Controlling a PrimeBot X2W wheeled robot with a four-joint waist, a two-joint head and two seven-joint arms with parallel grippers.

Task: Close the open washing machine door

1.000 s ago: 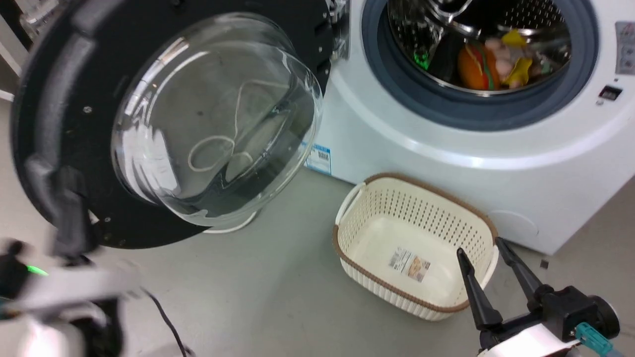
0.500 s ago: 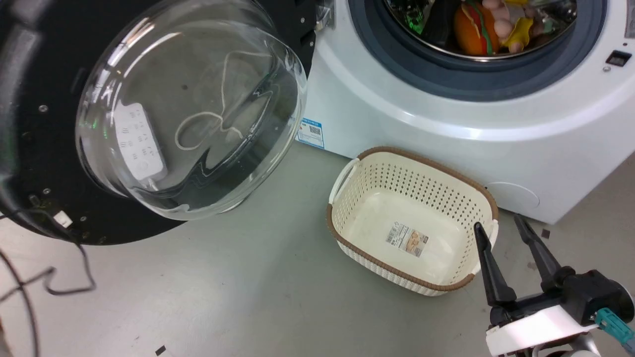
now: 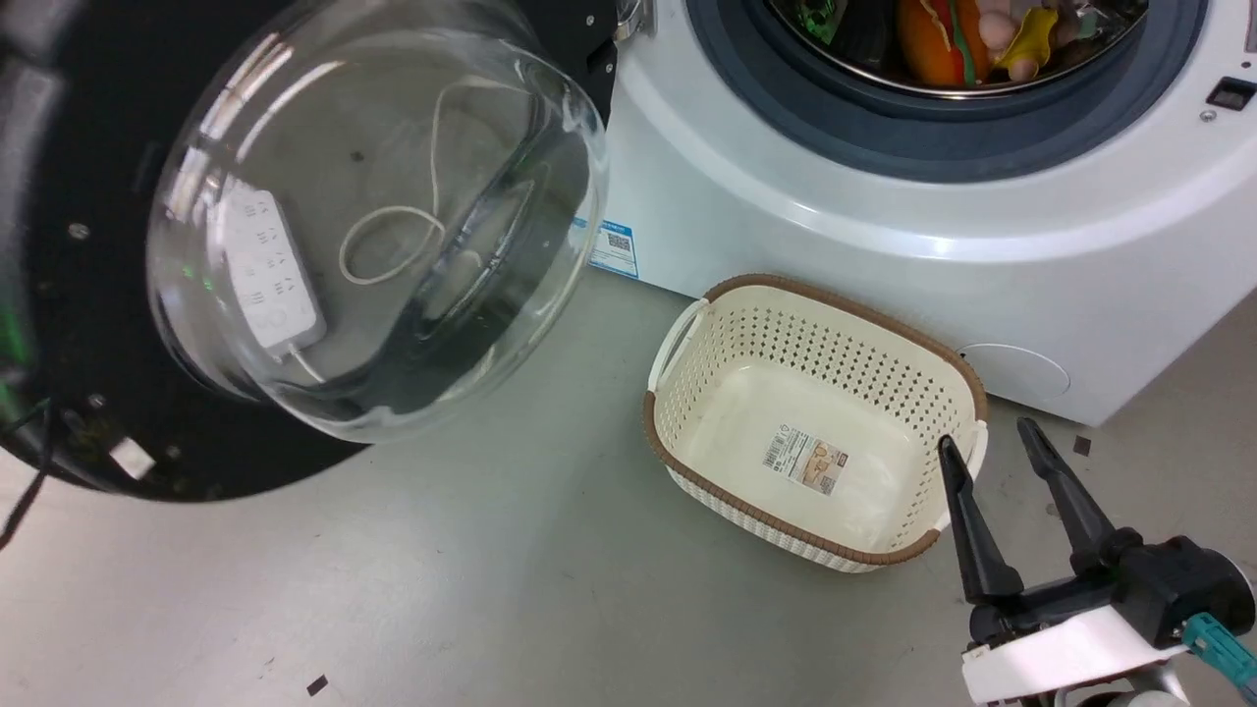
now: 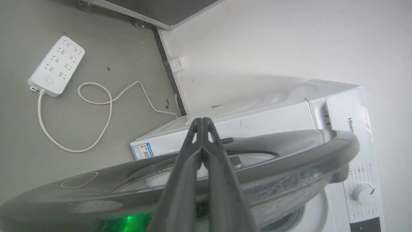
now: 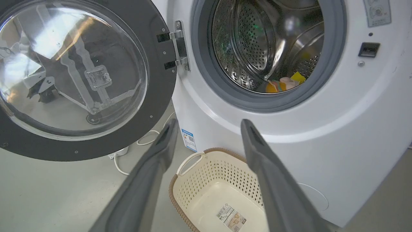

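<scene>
Barely shifted, the washing machine door [image 3: 373,226] is swung wide left, bowl facing near; left fingers [image 4: 186,161] are clenched, right fingers [image 3: 970,530] released.

The grey floor [image 3: 511,589] spreads across the lower half of the head view. The white washing machine [image 3: 884,265] stands on it at upper right, with an empty cream basket [image 3: 727,442] just before it and a small dark scrap [image 3: 316,684] at bottom left. At the upper left of the left wrist view lie a white power strip [image 4: 57,66] and its looped cord [image 4: 110,109].
</scene>
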